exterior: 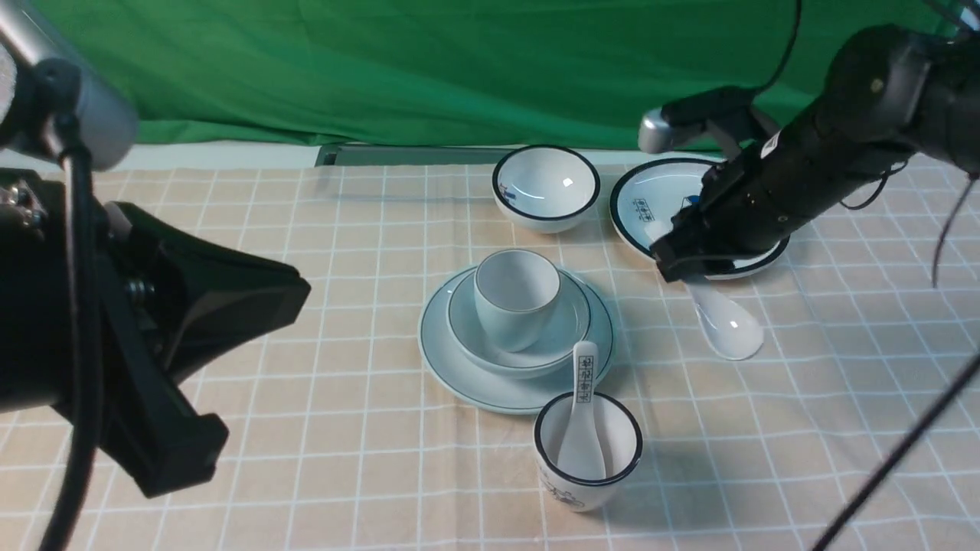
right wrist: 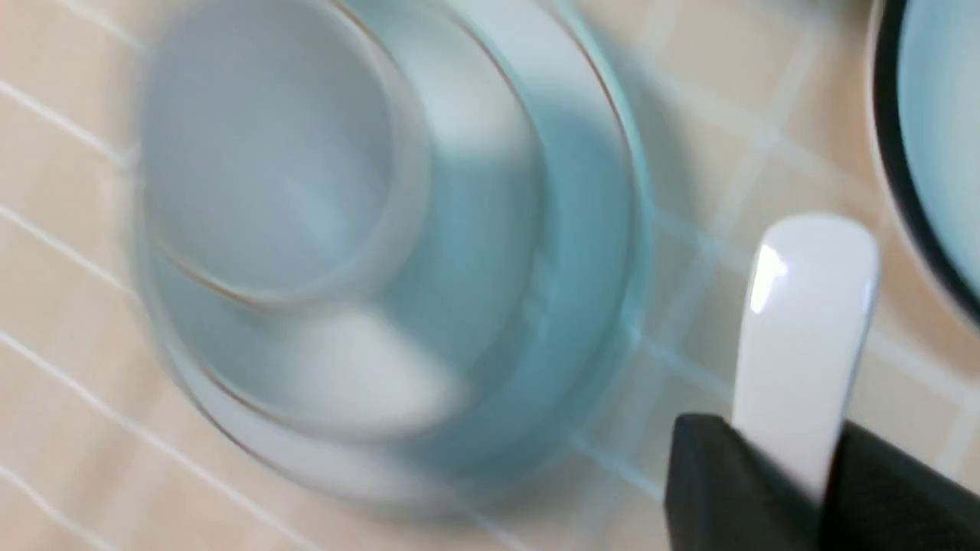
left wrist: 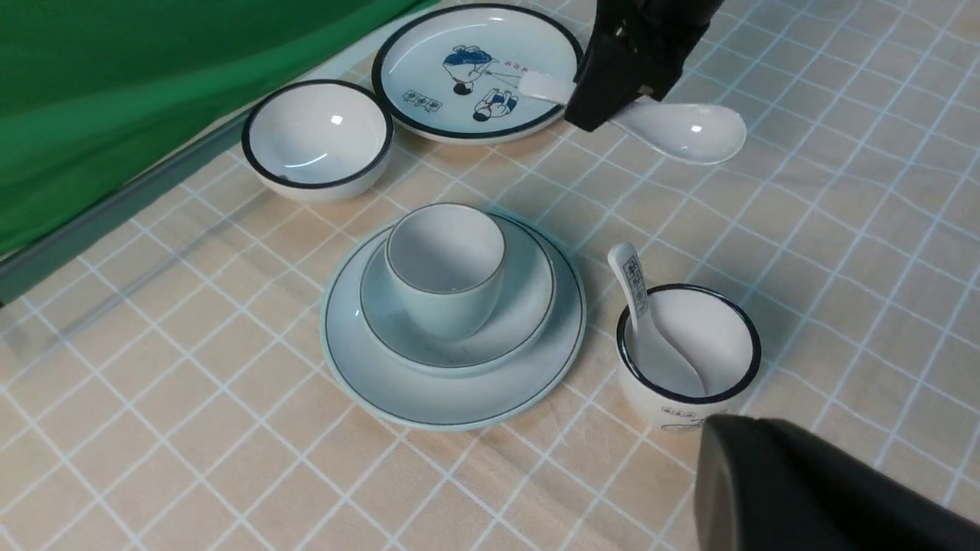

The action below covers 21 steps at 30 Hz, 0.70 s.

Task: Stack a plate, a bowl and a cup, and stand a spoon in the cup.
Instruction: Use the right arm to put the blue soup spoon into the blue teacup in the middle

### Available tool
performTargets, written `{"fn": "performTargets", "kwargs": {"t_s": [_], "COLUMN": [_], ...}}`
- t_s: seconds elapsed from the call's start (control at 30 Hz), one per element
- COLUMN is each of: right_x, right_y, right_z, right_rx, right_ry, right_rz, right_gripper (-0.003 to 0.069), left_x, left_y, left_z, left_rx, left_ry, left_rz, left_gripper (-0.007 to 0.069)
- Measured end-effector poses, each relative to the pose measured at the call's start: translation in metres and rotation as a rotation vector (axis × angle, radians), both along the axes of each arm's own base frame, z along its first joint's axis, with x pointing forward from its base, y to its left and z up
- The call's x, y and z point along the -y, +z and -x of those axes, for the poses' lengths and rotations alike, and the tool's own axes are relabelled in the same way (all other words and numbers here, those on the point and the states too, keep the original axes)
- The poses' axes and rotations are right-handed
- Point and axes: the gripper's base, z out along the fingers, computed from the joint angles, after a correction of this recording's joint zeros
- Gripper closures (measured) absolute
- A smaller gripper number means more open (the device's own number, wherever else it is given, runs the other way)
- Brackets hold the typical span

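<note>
At back, black-rimmed bowl (exterior: 545, 187) beside cartoon plate (exterior: 647, 187); in front, black-rimmed cup (exterior: 588, 490) holding lettered spoon (exterior: 583, 413); checked cloth (exterior: 344, 344), green backdrop (exterior: 383, 69).

A wrinkled green cloth backdrop (exterior: 429, 69) fills the back. In front of it spreads a peach tablecloth with a white grid (exterior: 306, 459), a grey metal rail (exterior: 406, 155) running along its far edge.

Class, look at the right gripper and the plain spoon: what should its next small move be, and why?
Probably lift the spoon and carry it left, over the cup. The right gripper is shut on its handle, and the cup already stands in the bowl on the plate, empty.
</note>
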Motion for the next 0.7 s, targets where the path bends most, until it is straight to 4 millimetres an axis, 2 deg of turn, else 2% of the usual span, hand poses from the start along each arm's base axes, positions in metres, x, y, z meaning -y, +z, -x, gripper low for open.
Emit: {"fn": "performTargets", "kwargs": {"t_s": [0.13, 0.3, 0.37, 0.47, 0.63, 0.7], "right_x": [-0.036, -0.077, -0.088, -0.094, -0.099, -0.098], "right_y": [0.014, 0.014, 0.008, -0.003, -0.042, -0.052], "right_z": [0.037, 0.060, 0.059, 0.053, 0.030, 0.023], "right_rx": [0.295, 0.624, 0.693, 0.734, 0.720, 0.703], "right_ry": [-0.017, -0.050, -0.061, -0.076, -0.112, -0.128], "right_rz": [-0.161, -0.292, -0.318, -0.343, -0.387, -0.382], "right_gripper": [0.0501, 0.0501, 0.0501, 0.0501, 0.0501, 0.0501], "left_x": [0.000, 0.000, -0.001, -0.001, -0.001, -0.001], "left_y": [0.002, 0.002, 0.002, 0.002, 0.002, 0.002], "left_z": [-0.001, -0.002, -0.002, -0.002, -0.002, -0.002], "left_rx": [0.024, 0.036, 0.040, 0.042, 0.045, 0.046], "left_ry": [0.002, 0.006, 0.007, 0.008, 0.008, 0.008], "left_rz": [0.007, -0.001, -0.007, -0.010, -0.014, -0.016], "left_gripper": [0.0622, 0.0622, 0.0622, 0.0622, 0.0622, 0.0622]}}
